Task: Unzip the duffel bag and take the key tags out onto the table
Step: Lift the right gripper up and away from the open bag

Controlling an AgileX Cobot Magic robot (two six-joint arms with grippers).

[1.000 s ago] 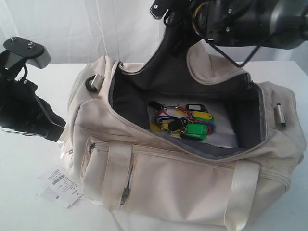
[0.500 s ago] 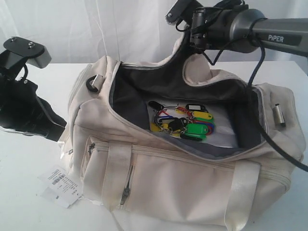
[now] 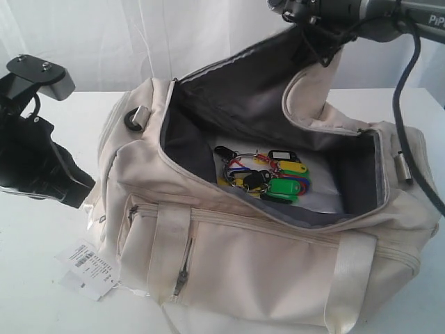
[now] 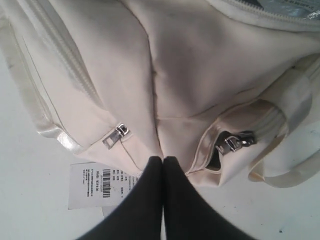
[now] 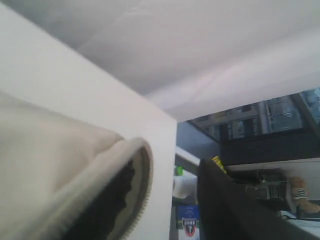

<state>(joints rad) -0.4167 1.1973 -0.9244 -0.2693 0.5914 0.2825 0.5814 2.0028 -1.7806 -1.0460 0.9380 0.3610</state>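
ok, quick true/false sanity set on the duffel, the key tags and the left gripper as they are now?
1. The duffel bag is unzipped, its top flap lifted high. True.
2. The key tags lie on the table beside the bag. False: they are inside the bag, on its pale floor.
3. The left gripper has its fingers pressed together, at the bag's end. True.
4. The barcode label sits inside the bag with the tags. False: it lies outside on the table, by the bag's front left corner.
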